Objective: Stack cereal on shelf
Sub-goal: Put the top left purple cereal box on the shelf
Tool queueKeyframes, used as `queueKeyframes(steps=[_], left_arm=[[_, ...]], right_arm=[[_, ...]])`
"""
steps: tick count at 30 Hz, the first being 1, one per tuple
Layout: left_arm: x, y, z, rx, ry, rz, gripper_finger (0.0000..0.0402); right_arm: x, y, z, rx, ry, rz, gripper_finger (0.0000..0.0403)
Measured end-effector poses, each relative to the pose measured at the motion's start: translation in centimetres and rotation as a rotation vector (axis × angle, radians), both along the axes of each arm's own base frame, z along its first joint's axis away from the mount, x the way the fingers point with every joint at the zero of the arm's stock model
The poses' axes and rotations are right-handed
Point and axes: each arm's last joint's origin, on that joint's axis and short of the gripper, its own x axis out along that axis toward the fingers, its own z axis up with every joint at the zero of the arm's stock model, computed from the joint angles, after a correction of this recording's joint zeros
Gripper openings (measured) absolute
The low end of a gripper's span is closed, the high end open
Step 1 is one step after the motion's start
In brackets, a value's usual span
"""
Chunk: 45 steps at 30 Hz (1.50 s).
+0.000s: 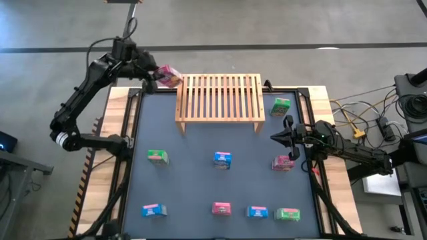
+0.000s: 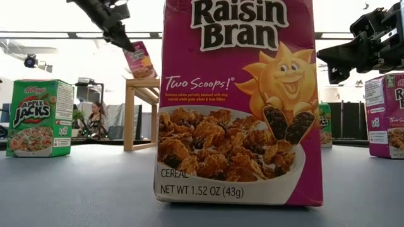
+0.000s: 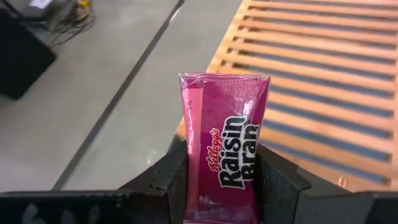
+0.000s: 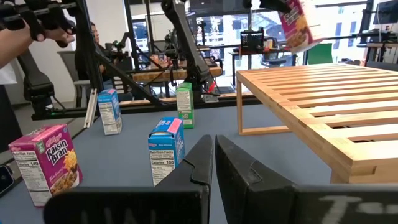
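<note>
**Kid:** What is in your left hand point(image 1: 155, 75)?

**Me:** A pink cereal box point(image 1: 169, 75). I pinch it by its broad faces, so the flat bottom stays free to sit down on something. My left wrist view shows my two fingers point(image 3: 166, 180) squeezing it tight.

**Kid:** Where is it going?

**Me:** I think onto the shelf point(image 1: 220, 99). I hold the box up in the air, tilted, just past the shelf's far left corner. It does not touch the wood yet.

**Kid:** Is anything on the shelf?

**Me:** No. I see only bare slats on top.

**Kid:** Where are the other boxes?

**Me:** Eight stand on the dark surface point(image 1: 193, 173). A green box point(image 1: 281, 105) is just beside the shelf's right end. Another green box point(image 1: 157, 157), a blue box point(image 1: 223, 159) and a pink box point(image 1: 283, 163) stand in a middle row. Four more stand along the near edge.

**Kid:** And your right hand point(image 1: 275, 137)?

**Me:** It is clenched shut with nothing in it. It waits low at the right side, near that pink box, out of the way.

**Kid:** What could go wrong?

**Me:** The box is tilted. I guess it could tip over on the slats.
</note>
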Motion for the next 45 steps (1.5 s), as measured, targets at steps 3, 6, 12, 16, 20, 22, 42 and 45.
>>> queueKeyframes(steps=[3, 6, 12, 16, 20, 22, 42, 45], left_arm=[[1.2, 1.1, 0.7, -0.011, -0.002, -0.025, 0.013], [2.4, 2.1, 1.6, -0.021, 0.009, -0.045, 0.013], [4.7, 4.3, 2.9, -0.06, 0.064, -0.093, 0.013], [5.9, 5.8, 3.0, -0.137, 0.126, -0.108, 0.013], [7.0, 7.1, 2.8, -0.203, 0.172, -0.116, 0.013], [7.7, 7.7, 2.8, -0.216, 0.186, -0.128, 0.013], [10.9, 7.7, 2.1, -0.179, 0.327, -0.195, 0.013], [11.3, 7.4, 2.1, -0.179, 0.331, -0.209, 0.013]], right_arm=[[0.0, 0.0, 0.0, 0.001, 0.0, 0.0, 0.0009], [0.0, 0.0, 0.0, 0.0, 0.0, 0.0, 0.0009], [0.0, 0.0, 0.0, 0.001, 0.0, 0.0, 0.0009], [0.0, 0.0, 0.0, 0.001, 0.0, 0.0, 0.0009], [0.0, 0.0, 0.0, 0.0, 0.0, 0.0, 0.0009], [0.0, 0.0, 0.0, 0.001, 0.0, 0.0, 0.0009], [0.0, 0.0, 0.0, 0.001, 0.0, 0.0, 0.0009], [0.0, 0.0, 0.0, 0.001, 0.0, 0.0, 0.0009]])
